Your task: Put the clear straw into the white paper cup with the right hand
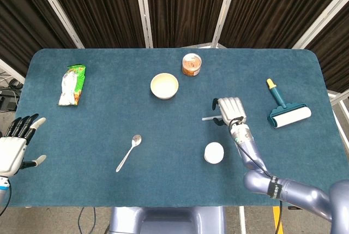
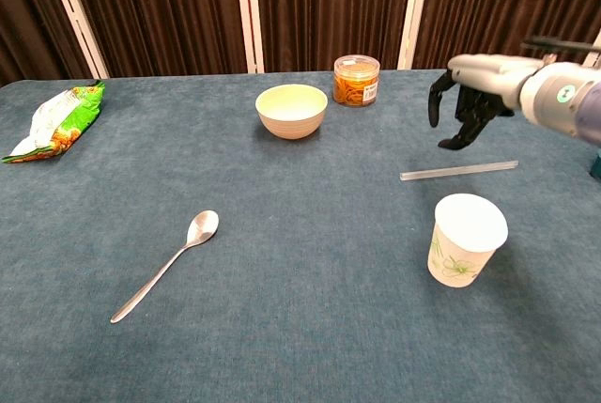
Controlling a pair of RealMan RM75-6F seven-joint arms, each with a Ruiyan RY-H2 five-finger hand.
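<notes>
The clear straw (image 2: 458, 170) lies flat on the blue table, just beyond the white paper cup (image 2: 467, 239), which stands upright with a green leaf print. My right hand (image 2: 465, 102) hovers above the straw's middle, fingers apart and pointing down, holding nothing; a gap shows between fingertips and straw. In the head view the right hand (image 1: 232, 111) covers most of the straw (image 1: 209, 118), and the cup (image 1: 214, 153) sits just below it. My left hand (image 1: 15, 147) is spread, holding nothing, at the table's near left edge.
A lint roller (image 1: 288, 113) lies right of the hand. A cream bowl (image 2: 292, 109) and a clear jar (image 2: 356, 80) stand at the back centre. A spoon (image 2: 166, 264) lies at the near left, a green snack bag (image 2: 54, 119) at the far left.
</notes>
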